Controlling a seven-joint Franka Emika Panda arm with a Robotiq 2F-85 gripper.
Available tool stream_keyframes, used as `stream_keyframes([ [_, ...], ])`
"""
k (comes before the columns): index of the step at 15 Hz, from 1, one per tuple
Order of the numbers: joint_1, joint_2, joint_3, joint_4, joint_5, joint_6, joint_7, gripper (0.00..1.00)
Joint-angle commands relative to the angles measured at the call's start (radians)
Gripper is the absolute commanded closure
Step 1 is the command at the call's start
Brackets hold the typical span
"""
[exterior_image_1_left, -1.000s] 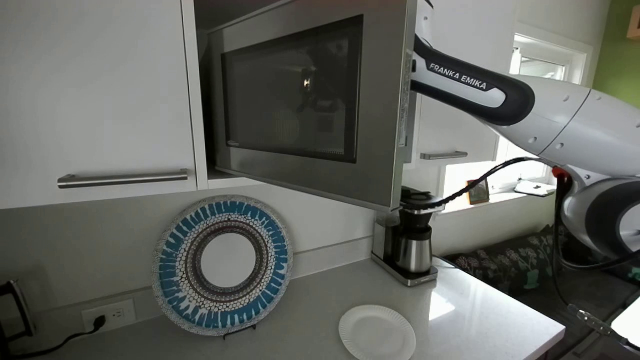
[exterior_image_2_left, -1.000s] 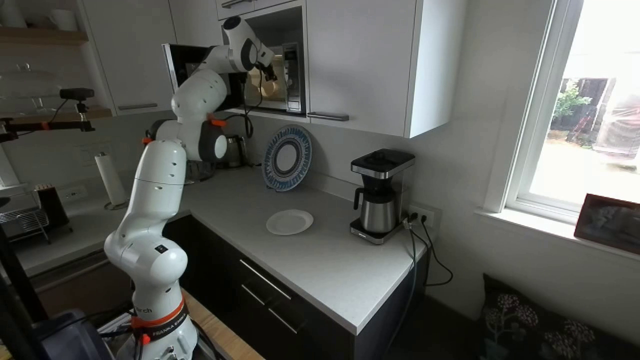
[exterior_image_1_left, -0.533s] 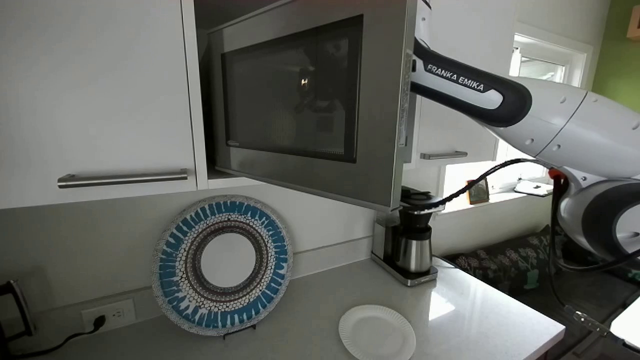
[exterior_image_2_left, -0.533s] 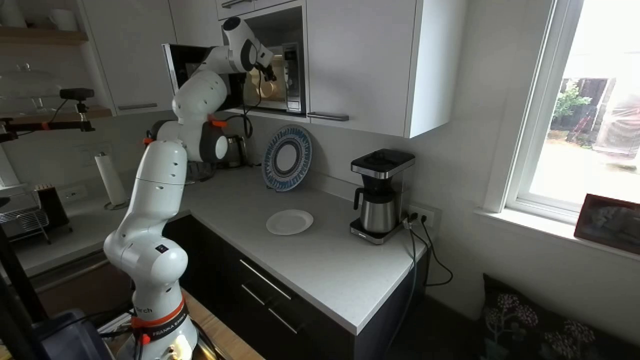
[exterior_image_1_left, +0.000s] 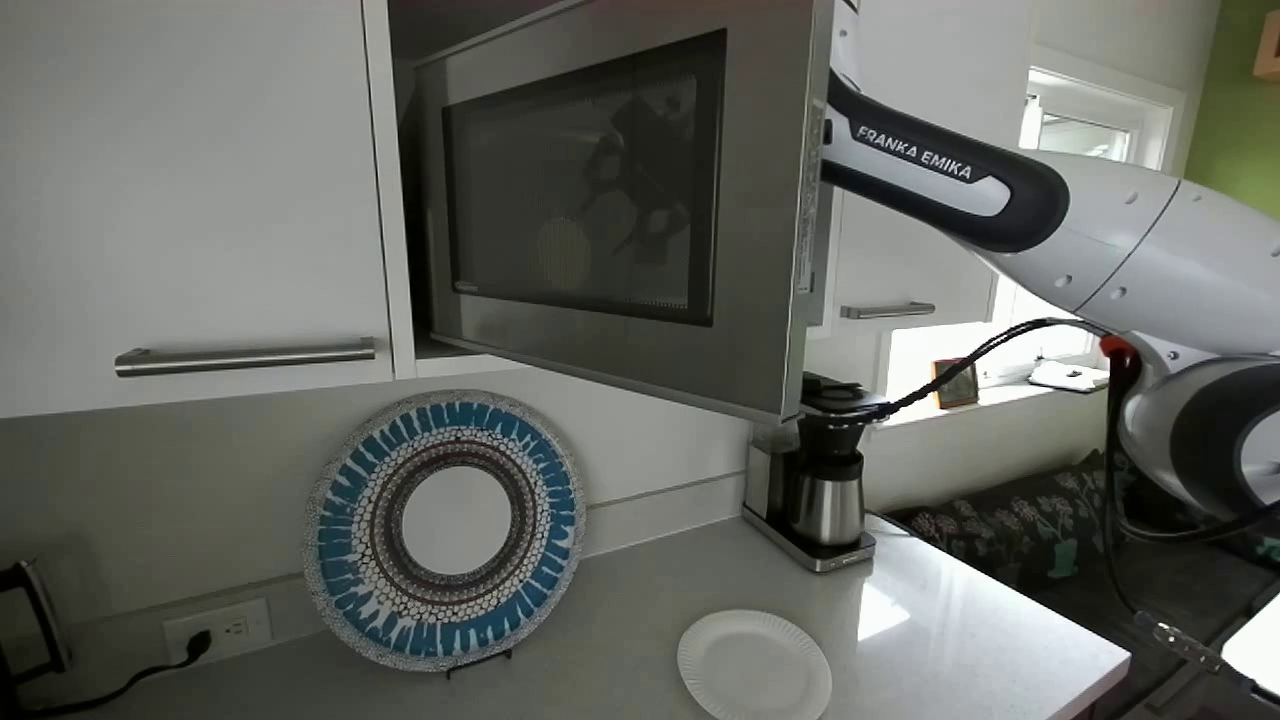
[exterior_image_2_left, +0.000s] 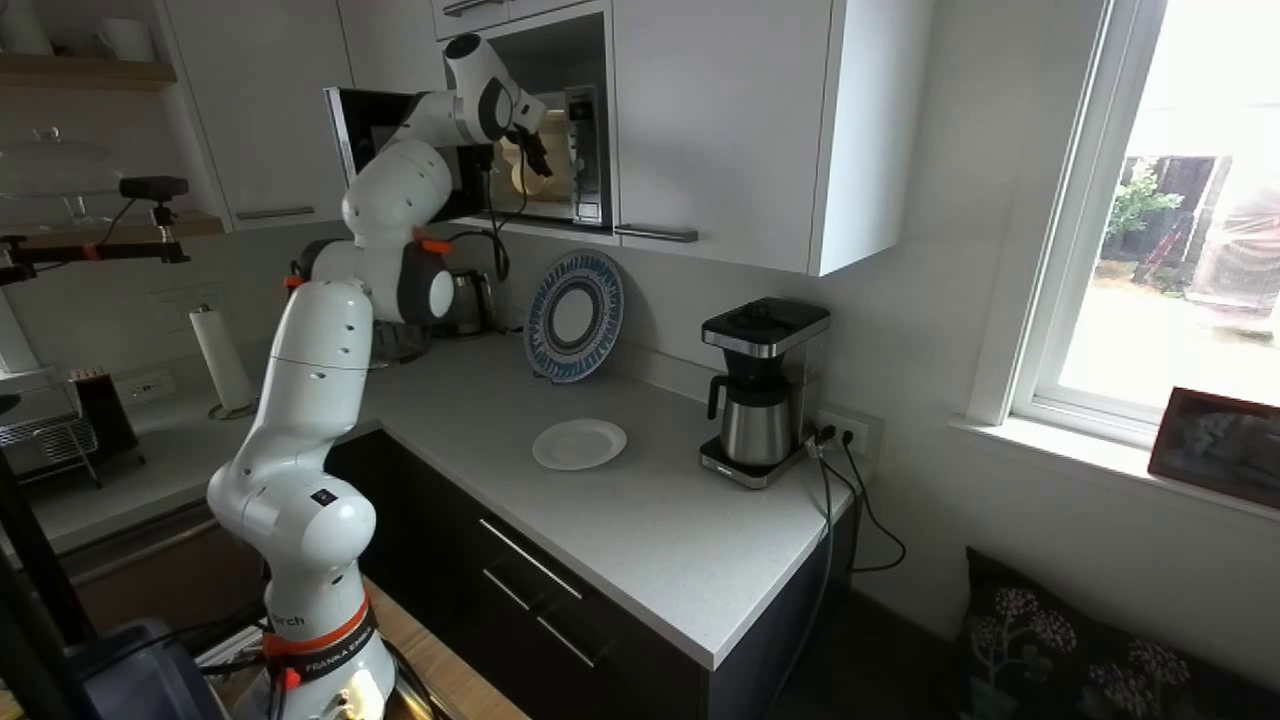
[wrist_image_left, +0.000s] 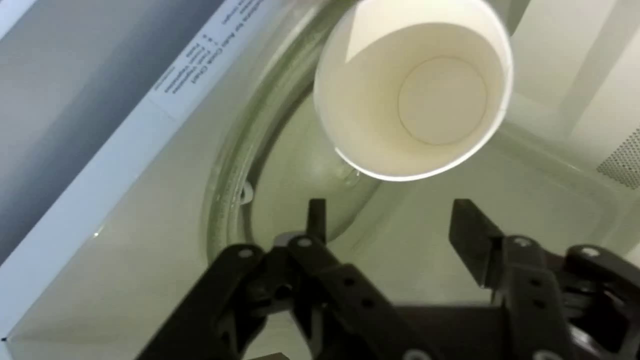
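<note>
In the wrist view my gripper (wrist_image_left: 387, 215) is open, its two black fingers well apart and only air between them. Just beyond the fingertips is a white cup (wrist_image_left: 442, 100), seen down into its hollow inside. The cup appears to be on a round glass turntable (wrist_image_left: 220, 220), and the two finger tips look apart from its rim. An exterior view has the gripper (exterior_image_2_left: 537, 155) in front of the lit cavity of a microwave (exterior_image_2_left: 584, 150). The microwave door (exterior_image_1_left: 765, 200) stands open and hides the gripper in an exterior view, apart from a dark reflection.
The opened door hangs beside the arm. Below, on the counter (exterior_image_2_left: 640, 540), are a white paper plate (exterior_image_2_left: 580, 445), a coffee maker (exterior_image_2_left: 757, 390) and a patterned round plate (exterior_image_1_left: 457, 520) on a stand. A labelled strip (wrist_image_left: 205, 55) edges the cavity.
The gripper's fingers have spread apart, as the reflection in the door and the exterior view show. The arm has shifted only slightly; the door and the counter things stay put.
</note>
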Motion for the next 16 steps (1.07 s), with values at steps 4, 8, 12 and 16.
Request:
stream_keyframes([
  [4,-0.006,-0.081,0.056,-0.049,0.008,-0.001,-0.243,0.00],
  [8,-0.019,-0.124,0.061,-0.070,0.002,0.006,-0.344,0.00],
  [12,-0.042,-0.118,0.064,-0.095,0.031,0.037,-0.410,0.00],
  [16,-0.026,-0.097,0.056,-0.060,0.009,0.024,-0.395,0.00],
])
